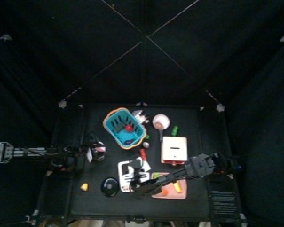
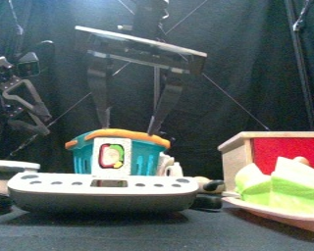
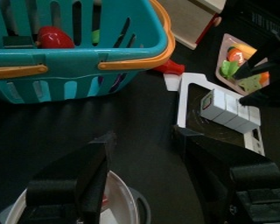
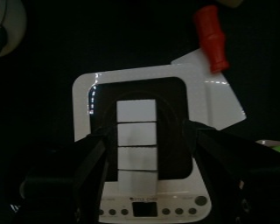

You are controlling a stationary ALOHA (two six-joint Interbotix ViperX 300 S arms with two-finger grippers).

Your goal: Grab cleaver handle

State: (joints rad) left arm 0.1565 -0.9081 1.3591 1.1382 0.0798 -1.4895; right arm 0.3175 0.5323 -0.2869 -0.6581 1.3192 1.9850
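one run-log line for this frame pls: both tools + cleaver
phase: pre-grasp | right tool: open, near white cleaver, nothing held | left tool: open, near teal basket, nothing held

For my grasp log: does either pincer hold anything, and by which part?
Nothing is held; both the right pincer and the left pincer stand open.

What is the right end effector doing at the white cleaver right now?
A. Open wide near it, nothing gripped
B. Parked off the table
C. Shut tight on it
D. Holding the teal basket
A: the right wrist view shows the right end effector with its jaws spread wide near the white cleaver, and nothing is clamped between them.
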